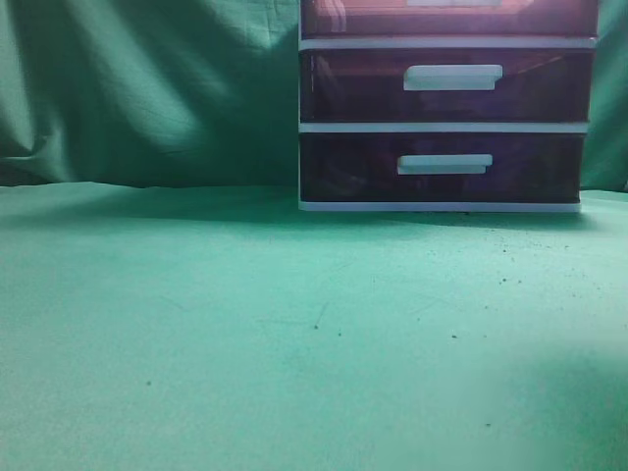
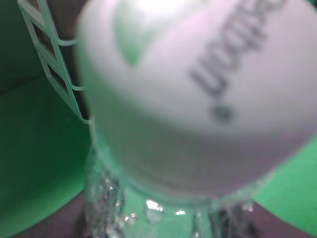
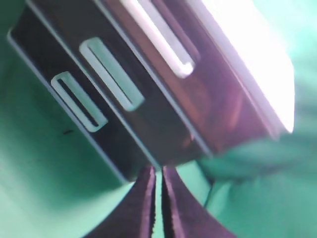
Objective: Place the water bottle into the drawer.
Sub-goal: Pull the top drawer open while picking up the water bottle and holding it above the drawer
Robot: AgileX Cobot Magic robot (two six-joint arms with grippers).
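Filling the left wrist view, the water bottle [image 2: 198,99] nears the drawer [image 1: 449,17]; the left gripper's grip is hidden. Right gripper [image 3: 158,208], nearly closed, holds nothing. Lower the bottle inside gently.

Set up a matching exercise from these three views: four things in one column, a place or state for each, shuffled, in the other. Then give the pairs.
Column one:
1. clear plastic water bottle with white cap
2. bottom drawer's white bar handle
3. right gripper
4. green cloth-covered table

Column two:
A. dark fingers nearly touching, nothing between them
B. fills the left wrist view, cap blurred and close to the lens
C. lowest of the handles on the white-framed drawer unit
D. bears the drawer unit at the back right

Pairs: 1-B, 2-C, 3-A, 4-D
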